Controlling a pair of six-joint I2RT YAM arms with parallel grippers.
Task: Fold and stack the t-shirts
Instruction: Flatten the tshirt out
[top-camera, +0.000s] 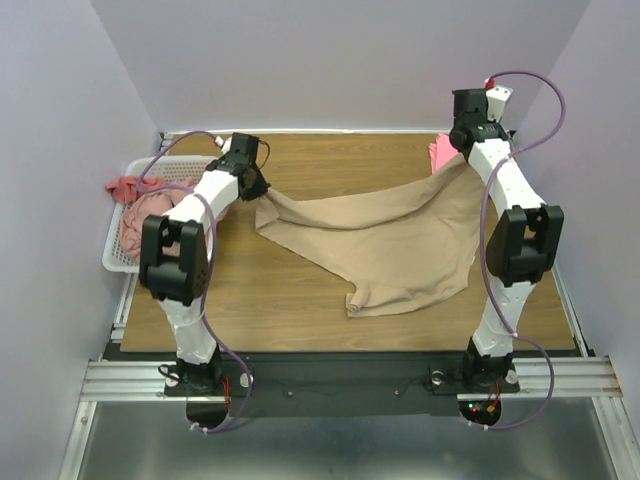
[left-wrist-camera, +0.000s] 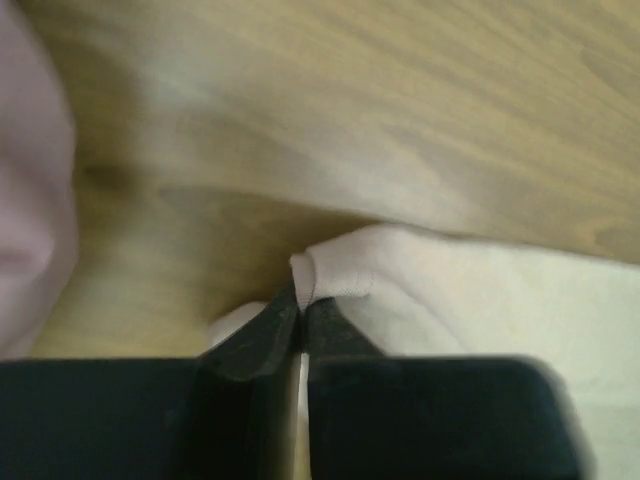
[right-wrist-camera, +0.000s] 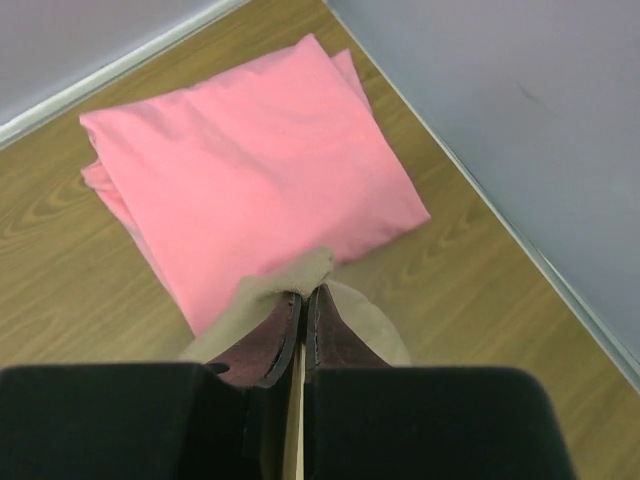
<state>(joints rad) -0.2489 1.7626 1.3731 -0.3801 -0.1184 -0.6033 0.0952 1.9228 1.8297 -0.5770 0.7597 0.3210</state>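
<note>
Pinches one corner of the big tan t-shirt (top-camera: 380, 245) tight in the left gripper (left-wrist-camera: 300, 300), at the upper left of the top view. Pinches another corner tight in the right gripper (right-wrist-camera: 303, 298), at the upper right, likely to pull the cloth wide and flat for folding. Lets the middle sag onto the tabletop (top-camera: 300, 320). Leaves a folded pink t-shirt (right-wrist-camera: 250, 170) just beside the right gripper, probably the start of the stack. Leaves more pinkish t-shirts (top-camera: 135, 215) heaped in the white basket (top-camera: 115, 255) at the left edge, not yet folded.
</note>
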